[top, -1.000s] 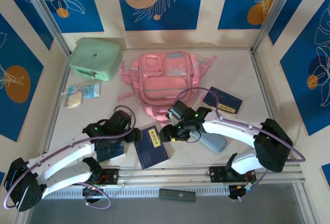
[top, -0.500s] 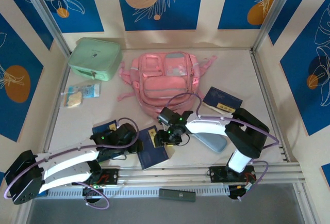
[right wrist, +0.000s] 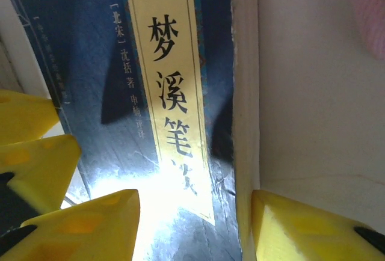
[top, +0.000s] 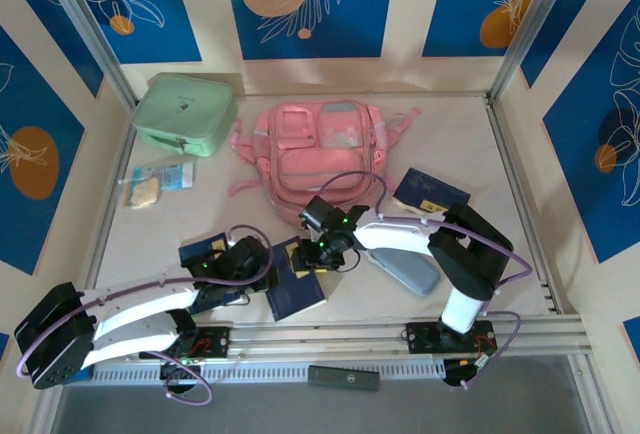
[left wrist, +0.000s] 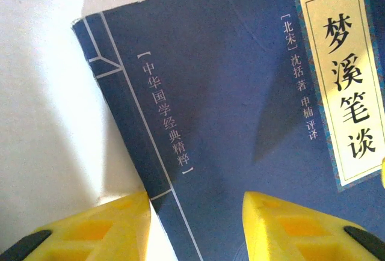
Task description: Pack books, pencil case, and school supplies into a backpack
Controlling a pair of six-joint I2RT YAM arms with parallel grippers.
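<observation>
Left fingers (left wrist: 90,231) spread. In the left wrist view one lies at lower left over bare counter (top: 470,134), just off the spine side of the centre book (left wrist: 228,122); the other lies at lower right over its navy cover; clear gap between them, no pinch seen; contact with the cover cannot be told.

Right fingers (right wrist: 90,225) also spread. In the right wrist view one sits at lower left over the cover, in glare; the other sits at lower right over the counter past the page edge; the book's edge runs between them; yellow label strip with dark characters runs up the middle of the frame.

Overhead view: centre book flat at lower centre, between the two wrists; second book (top: 196,252) at lower left, partly under the left arm; third book (top: 430,194) right of centre, apart from the others; pencil case (top: 410,276) just below it, partly under the right arm; backpack (top: 320,154) flat at upper centre, pockets up; mint-green case (top: 185,112) at upper left; clear bag (top: 155,182) below it.
</observation>
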